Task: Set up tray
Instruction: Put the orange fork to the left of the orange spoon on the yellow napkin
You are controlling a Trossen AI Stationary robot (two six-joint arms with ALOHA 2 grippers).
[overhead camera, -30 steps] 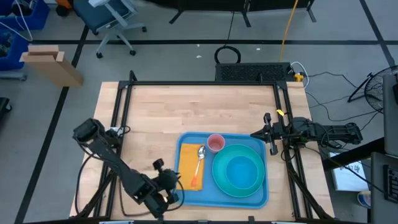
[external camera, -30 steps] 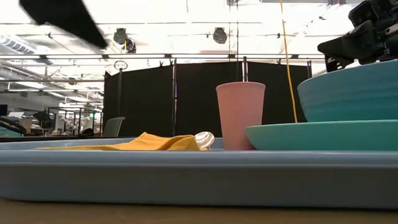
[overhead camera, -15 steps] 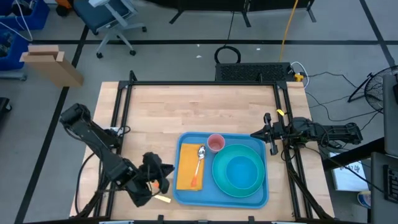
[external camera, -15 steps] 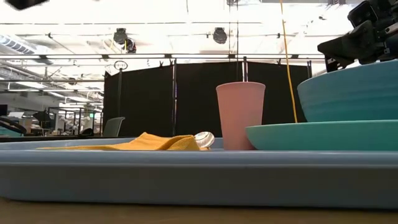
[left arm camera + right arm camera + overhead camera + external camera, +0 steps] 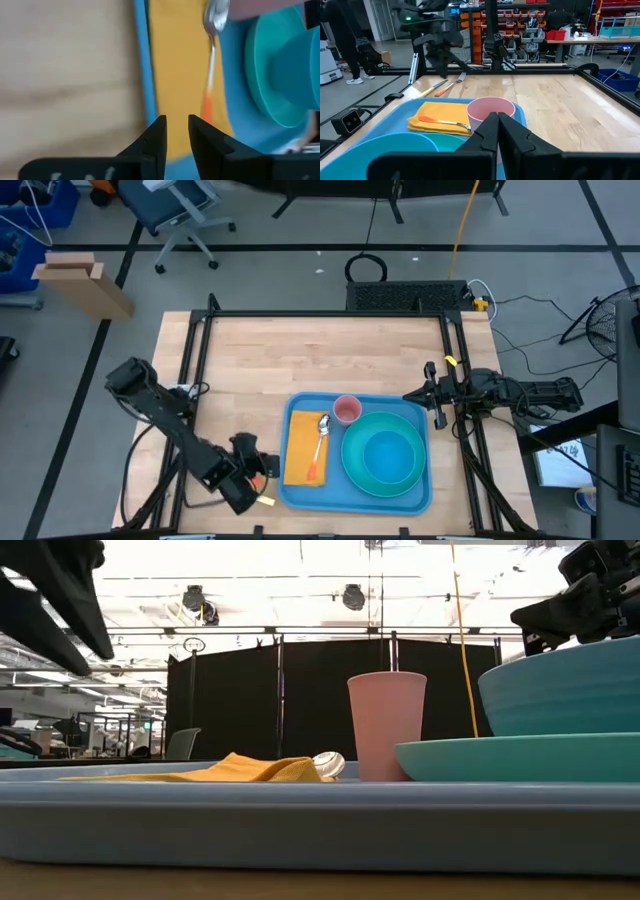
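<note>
High view: the left gripper (image 5: 262,471) hovers near the table's front edge, just beside the tray's (image 5: 300,498) left rim, its fingers a little apart and empty. A fork (image 5: 454,82) and another utensil lie on the wood beside it. On the tray sit a napkin (image 5: 305,450) with a spoon (image 5: 320,438), a plate (image 5: 382,460) with a bowl, and a cup (image 5: 347,410). The right gripper (image 5: 425,395) waits at the right edge, fingers together. A low sweep could nudge the tray or knock the fork off the table.
</note>
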